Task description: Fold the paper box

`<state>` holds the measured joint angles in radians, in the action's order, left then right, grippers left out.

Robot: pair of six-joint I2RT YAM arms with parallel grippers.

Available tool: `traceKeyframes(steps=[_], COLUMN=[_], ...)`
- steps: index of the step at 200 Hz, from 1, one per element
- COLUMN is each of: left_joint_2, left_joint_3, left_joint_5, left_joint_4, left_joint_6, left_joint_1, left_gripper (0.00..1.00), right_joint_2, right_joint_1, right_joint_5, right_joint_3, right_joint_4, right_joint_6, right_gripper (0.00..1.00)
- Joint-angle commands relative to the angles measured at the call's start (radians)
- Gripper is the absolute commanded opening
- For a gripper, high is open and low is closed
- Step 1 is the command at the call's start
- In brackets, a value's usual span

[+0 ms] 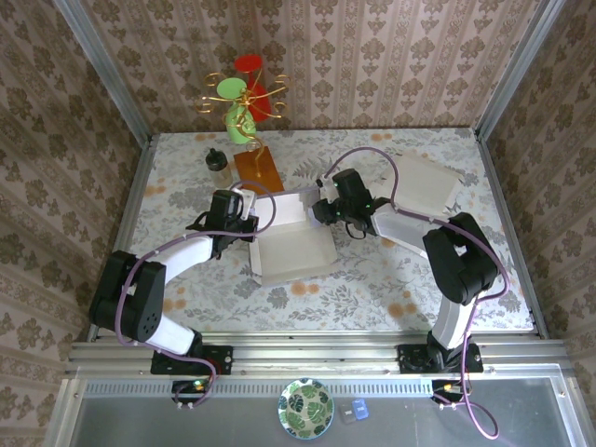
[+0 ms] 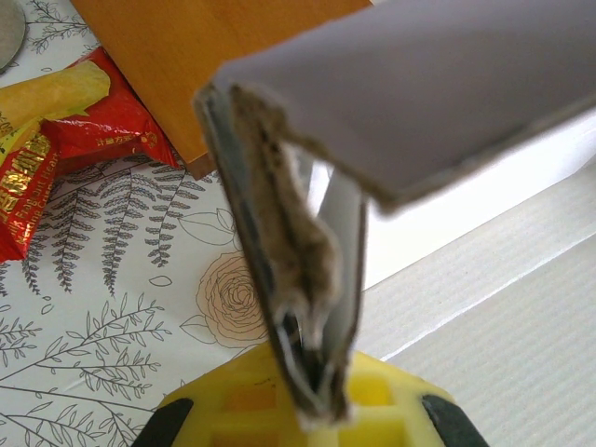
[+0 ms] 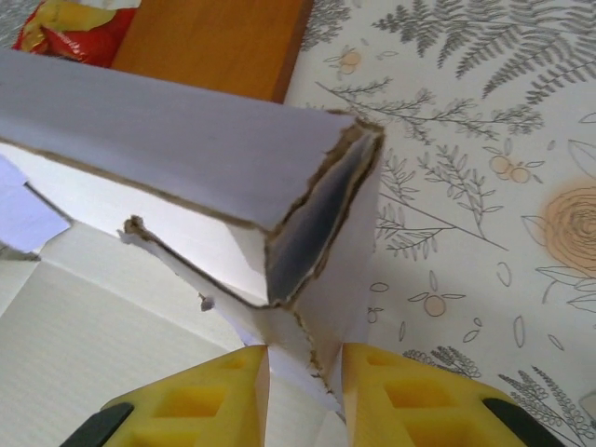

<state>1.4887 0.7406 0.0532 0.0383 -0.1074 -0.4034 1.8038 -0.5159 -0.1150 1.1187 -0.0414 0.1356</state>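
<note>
Left claw [image 1: 248,226]: clenched on the left end of the paper box's rear wall [image 3: 168,140]. In the left wrist view the doubled card edge ran straight down between its yellow fingers [image 2: 372,396].
Snack packet [image 2: 51,121]: red and yellow, lying on the table [image 1: 372,289] at about 10 o'clock from the left claw, touching nothing in play.
Orange block [image 1: 256,168]: at 11 o'clock from the box, just behind the wall but apart from it.
Paper box [image 1: 293,250]: white card, mid-table between the two arms, floor flat on the cloth, with the rear wall raised along its 12 o'clock side.
Right claw [image 3: 305,372]: at the box's 1 o'clock corner, a finger on each side of the wall's torn right end, part open, though whether it was gripping the card, lightly or firmly, or not at all could not be told.
Spare card [image 1: 424,191]: more white sheets lay at 3 o'clock, well apart from the box.
Step in hand: likely setting the rear wall, the left end held while the doubled panel stood upright over the floor.
Next move calls for: probably rolling the wall inward and down evenly at both ends until it locked. The ragged right corner looked easy to tear, so the pull there should be gentle.
</note>
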Motion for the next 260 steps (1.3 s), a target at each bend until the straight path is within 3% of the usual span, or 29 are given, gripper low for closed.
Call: traceKeyframes(steps=[1,55,171,194,260], left_joint_2=[0.020,0.017,0.027,0.034,0.049], left_joint_3=[0.004,0.003,0.015,0.025,0.088], left_joint_5=[-0.005,-0.004,-0.024,-0.034,-0.041], left_joint_4=[-0.032,-0.032,-0.044,-0.061,-0.148], left_joint_6=[0.026,0.028,0.004,-0.007,-0.066], left_joint_1=[-0.003,-0.005,-0.014,-0.014,-0.022], left_gripper=[0.00,0.00,0.00,0.00,0.00], right_joint_2=[-0.006,0.015,0.095,0.112,0.147], right_joint_1=[-0.017,-0.025,-0.119,-0.134,-0.151], right_joint_5=[0.087,0.129,0.415,0.468,0.574], right_joint_3=[-0.008,0.007,0.125,0.167,0.323], right_joint_4=[-0.043,-0.050,0.117,0.181,0.486], right_joint_6=[0.038,0.062,0.190,0.213,0.366], right_gripper=[0.31,0.33,0.06,0.00,0.00])
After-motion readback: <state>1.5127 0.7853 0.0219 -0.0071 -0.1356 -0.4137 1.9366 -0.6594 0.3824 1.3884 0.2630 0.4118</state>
